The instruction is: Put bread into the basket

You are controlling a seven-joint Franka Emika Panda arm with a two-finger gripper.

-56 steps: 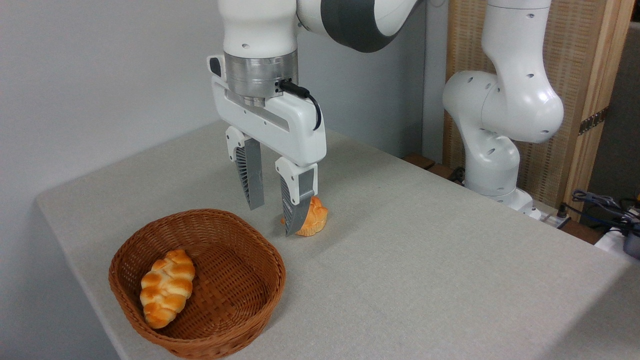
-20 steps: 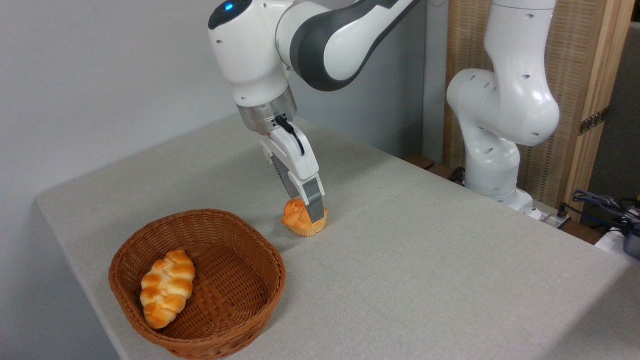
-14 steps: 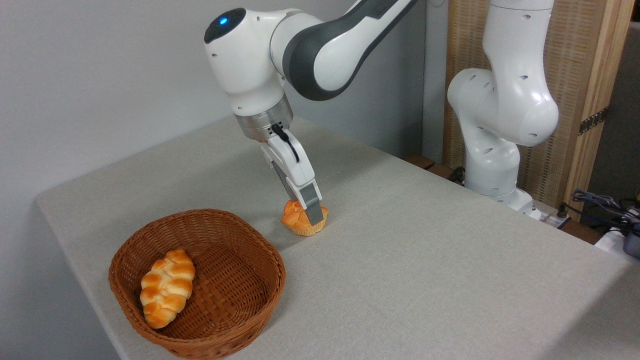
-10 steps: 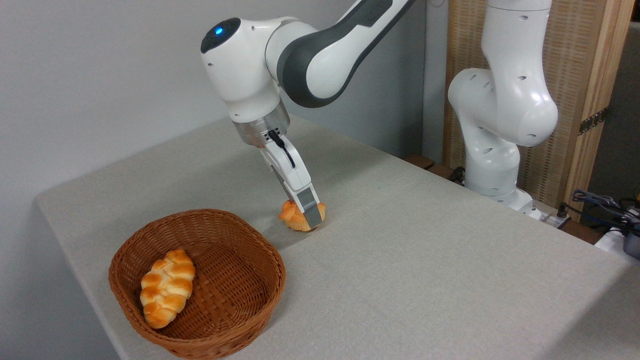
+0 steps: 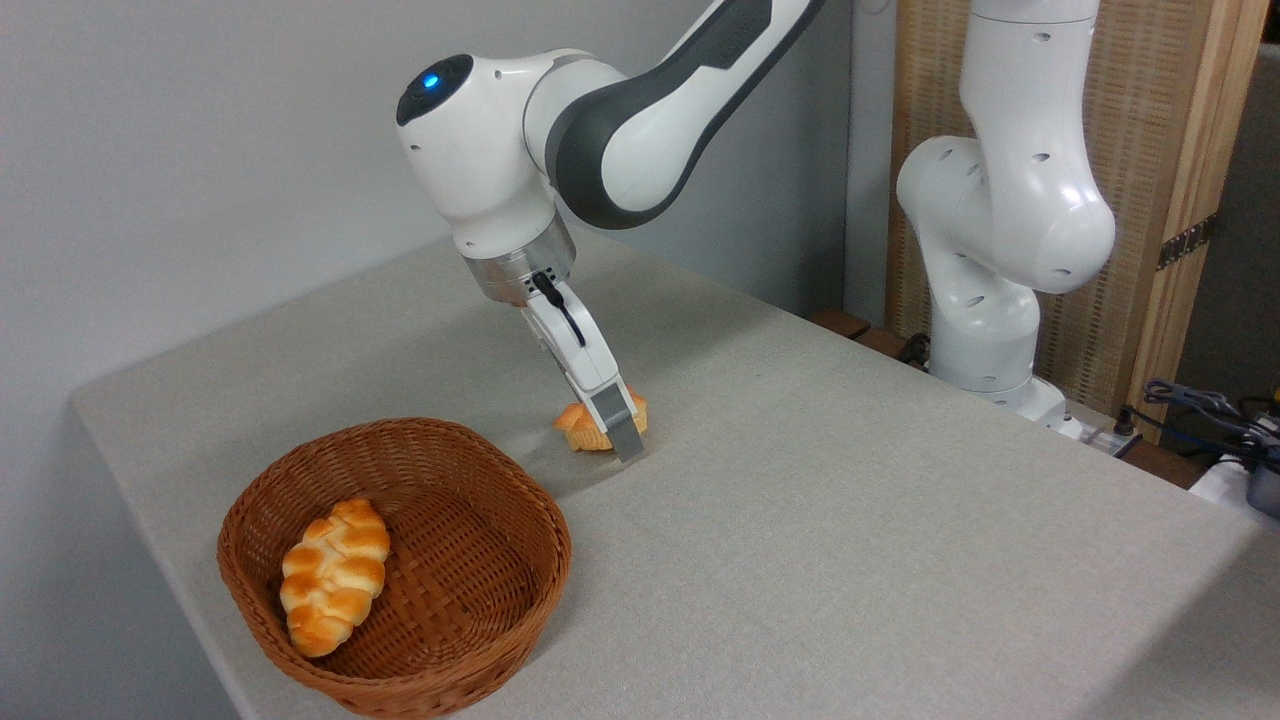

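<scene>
Your gripper [image 5: 618, 432] is right down at the table [image 5: 850, 520], slanted in from the upper left, and you're seeing it edge-on, so only the near grey finger [image 5: 622, 428] shows clearly. That finger lies across the front of the bun [image 5: 585, 428], with its tip at or just above the cloth. The bun sits behind it, orange top and pale sides peeking out to the left of the finger. The far finger is hidden behind the bun, so you cannot tell for certain whether the gripper is clamped on it or merely pressing against it. The bun is on the table, just beyond the far right rim of the basket [image 5: 520, 500] and outside it. Down in the basket, on its left side, lies the braided loaf [image 5: 333, 575], resting lengthwise on the woven floor. The arm [image 5: 640, 120] arches overhead, its blue light glowing on the wrist.
</scene>
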